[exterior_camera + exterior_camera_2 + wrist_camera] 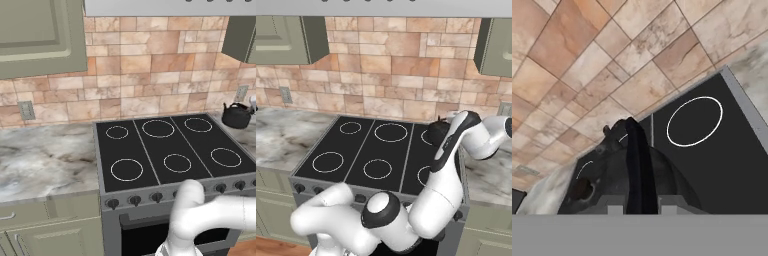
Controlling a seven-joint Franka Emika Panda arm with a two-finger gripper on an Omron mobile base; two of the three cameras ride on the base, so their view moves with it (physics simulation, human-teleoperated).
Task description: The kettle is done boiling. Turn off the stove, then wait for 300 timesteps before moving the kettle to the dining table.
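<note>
At far left in the left base view, a green wall cabinet (40, 35) hangs over a marble counter (45, 155), with an outlet (26, 110) on the tan tile wall (130, 75) behind it. Green drawers (50, 210) sit under the counter.

Next comes the stove (165, 150), with its black top, six white rings and a row of knobs (135, 200) along the front. A hood (170, 6) hangs above it. The white arm (210, 215) crosses the stove's front lower right, covering some knobs and part of the oven door.

The kettle (236, 115) is at the stove's right rear corner, close to the wall. Seen from the left it shows just past the stove's right edge, against marble. From the right it is a dark shape (436, 132) over the right rear ring, half hidden by the forearm (453, 142). Whether it stands or hangs I cannot tell.

In the hand view the kettle (612, 175) lies right under the gripper (642, 206), whose jaws are narrow and pinch the arched handle (637, 150). A ring (694, 121) lies beyond it.

Further right are a second outlet (241, 92) and another wall cabinet (240, 37).
</note>
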